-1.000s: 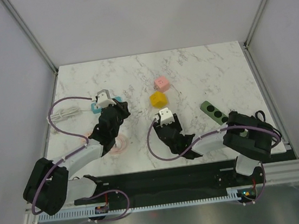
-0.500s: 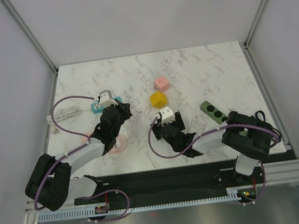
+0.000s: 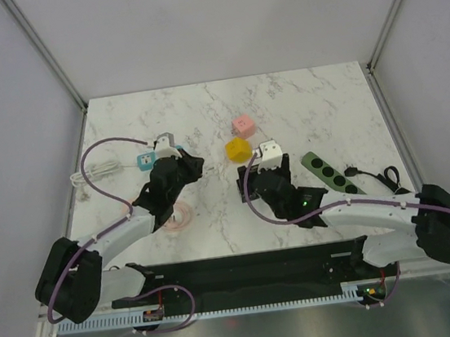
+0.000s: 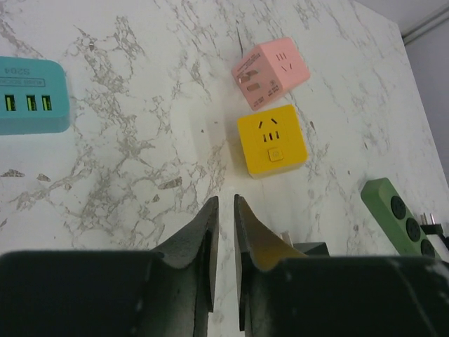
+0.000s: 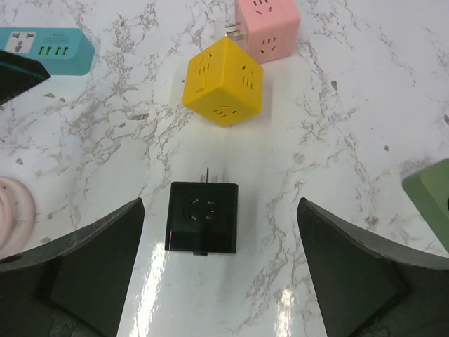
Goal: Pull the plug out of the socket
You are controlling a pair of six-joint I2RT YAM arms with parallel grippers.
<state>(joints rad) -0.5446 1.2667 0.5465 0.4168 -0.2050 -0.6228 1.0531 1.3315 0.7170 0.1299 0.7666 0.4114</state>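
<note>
- starting nearest the bases, finds a pink ring (image 3: 180,217) flat on the marble table (image 3: 323,99), partly under the left arm.
- spreads the right gripper (image 5: 219,208) wide, one finger on each side of the black plug cube (image 5: 202,217), both clear of it, gripping nothing.
- shows that black plug cube lying flat between those fingers, socket face up, metal prongs pointing at the yellow socket cube (image 5: 223,81).
- leaves bare marble between the two, so the prongs sit in no slot.
- pinches the left gripper (image 4: 224,210) almost closed, with just a thin slit between the fingers and nothing in it; hangs over bare marble to the left of the yellow cube.
- shows a green power strip (image 3: 332,170) off to the right, well apart from the cubes, with a black cord at its right end.
- places a pink cube (image 5: 266,27) just behind the yellow one, prongs turned toward it; cannot tell whether these two touch.
- shows a teal power strip (image 4: 31,95) to the left, well apart from the cubes, and beyond it a coiled white cable (image 3: 98,172) near the table's left edge.
</note>
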